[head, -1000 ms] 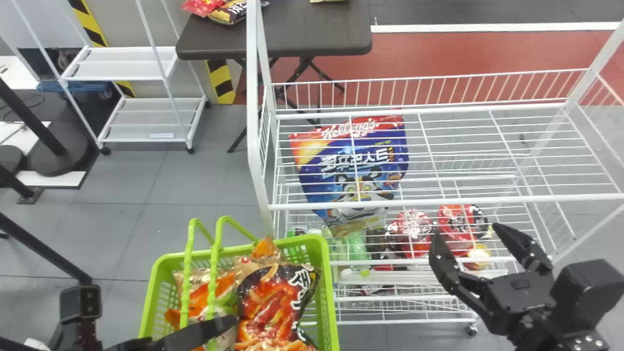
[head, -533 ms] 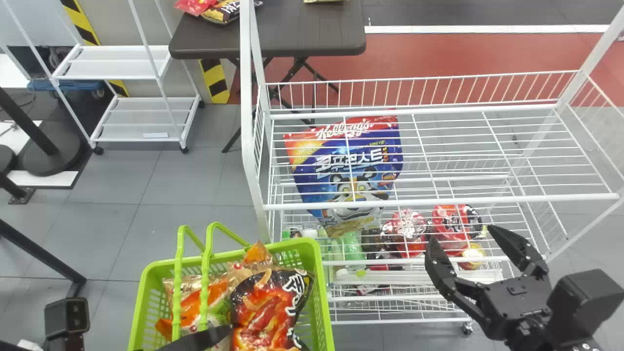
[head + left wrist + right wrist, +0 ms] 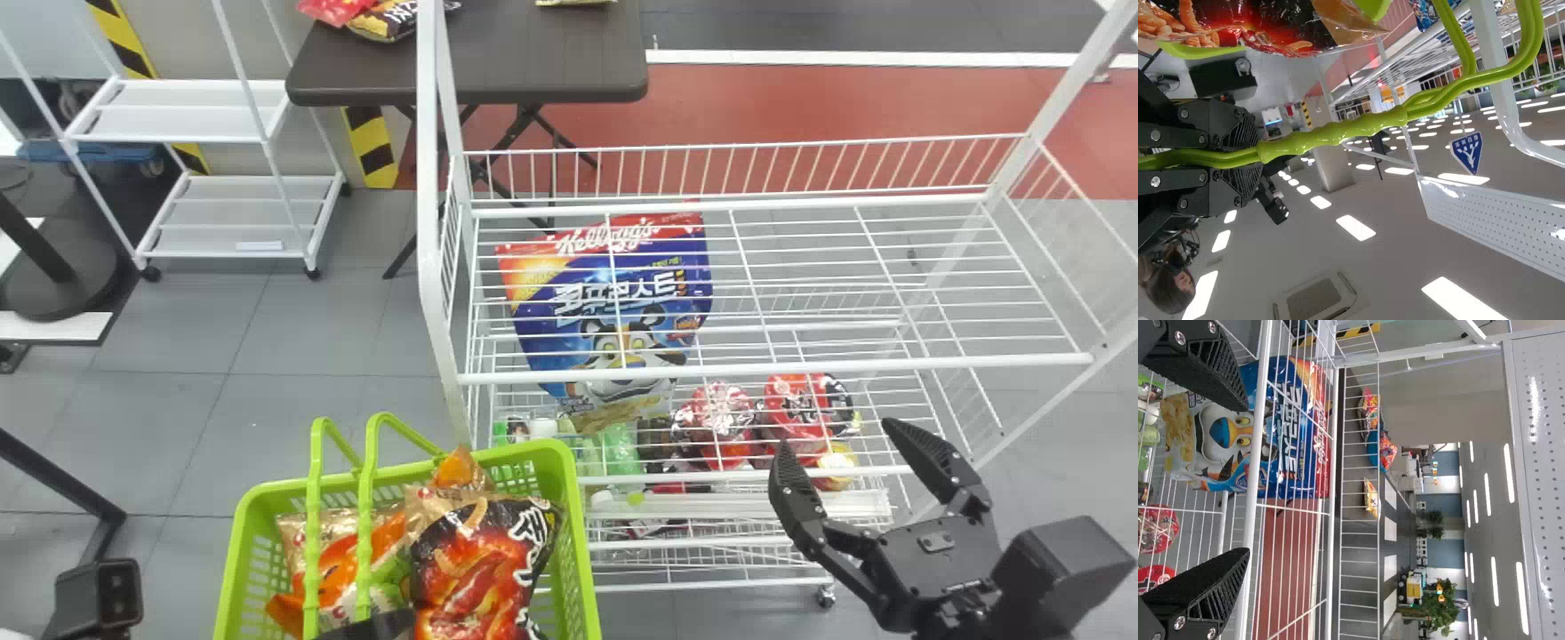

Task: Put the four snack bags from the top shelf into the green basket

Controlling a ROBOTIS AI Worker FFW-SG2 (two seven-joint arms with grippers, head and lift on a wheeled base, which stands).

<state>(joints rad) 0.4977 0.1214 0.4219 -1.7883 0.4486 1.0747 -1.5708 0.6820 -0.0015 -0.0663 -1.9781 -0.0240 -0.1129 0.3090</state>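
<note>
Basket: green basket [image 3: 582, 542], at the lower left of the head view, in front of the white wire rack [image 3: 431, 204] and just beside its left end.
Snack bags: lying in the basket; a black-and-red bag [image 3: 480, 569] is on the right side and partly covers a tan-and-orange bag [image 3: 338, 542]. The overlap leaves the full number uncertain.
Left gripper: at the basket [image 3: 378, 625], closed on the paired green handles [image 3: 1331, 131], which run between its fingers [image 3: 1241, 130].
Right gripper: open [image 3: 836, 434], the two black fingers well apart with nothing between them, near the front right part of the wire rack. In the right wrist view the rack's rails cross the space beyond the fingers.
Top shelf: white wires [image 3: 773, 363] with a raised rail along the back; a blue cereal bag [image 3: 613, 311] is seen through them, its lower end showing below the front rail.
Lower tier: round red packages [image 3: 800, 404] toward the right, green bottles [image 3: 622, 449] to the left of them.
Background: dark table [image 3: 533, 62] behind the rack with a few packets [image 3: 387, 20] on it, and a white cart [image 3: 178, 111] off to the left.
</note>
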